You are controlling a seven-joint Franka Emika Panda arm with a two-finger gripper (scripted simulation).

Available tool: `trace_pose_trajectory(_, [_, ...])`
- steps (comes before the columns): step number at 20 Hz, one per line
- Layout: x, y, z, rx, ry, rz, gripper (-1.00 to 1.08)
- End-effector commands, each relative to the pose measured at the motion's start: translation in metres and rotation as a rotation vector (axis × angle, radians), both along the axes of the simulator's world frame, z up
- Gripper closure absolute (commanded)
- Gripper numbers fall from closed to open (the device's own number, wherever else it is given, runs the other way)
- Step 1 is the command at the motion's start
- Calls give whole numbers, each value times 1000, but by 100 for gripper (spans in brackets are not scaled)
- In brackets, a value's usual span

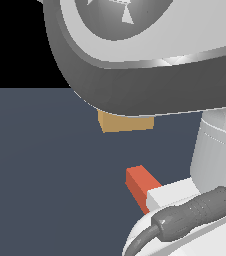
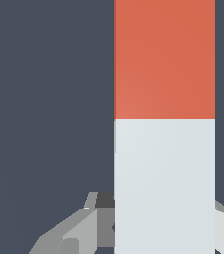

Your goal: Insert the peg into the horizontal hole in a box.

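Item: long square bar, half red-orange, half pale grey peg, pale half clamped between our end effector fingers. Plain tan cardboard-coloured box lies beyond, mostly hidden; hole unseen. Hazard: we misjudge alignment and the red tip jams against the face.

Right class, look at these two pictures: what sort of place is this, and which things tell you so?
Most likely a simulated robot test scene, not a real room: a flat, featureless dark floor, a plain tan box partly hidden by the arm, and a flat-shaded red-and-white peg by the gripper.
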State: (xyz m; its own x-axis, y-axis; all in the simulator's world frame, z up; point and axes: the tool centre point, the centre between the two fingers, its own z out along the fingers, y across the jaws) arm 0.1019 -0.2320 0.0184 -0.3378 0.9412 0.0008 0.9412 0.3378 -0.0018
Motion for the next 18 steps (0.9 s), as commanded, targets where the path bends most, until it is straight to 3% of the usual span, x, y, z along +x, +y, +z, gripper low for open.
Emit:
trace_pose_trajectory(1, [0, 4, 2, 0, -1, 0, 108])
trace_pose_trajectory(10, [-4, 37, 18, 0, -1, -14, 108])
trace_pose_trajectory(18, [-9, 105, 52, 0, -1, -44, 108])
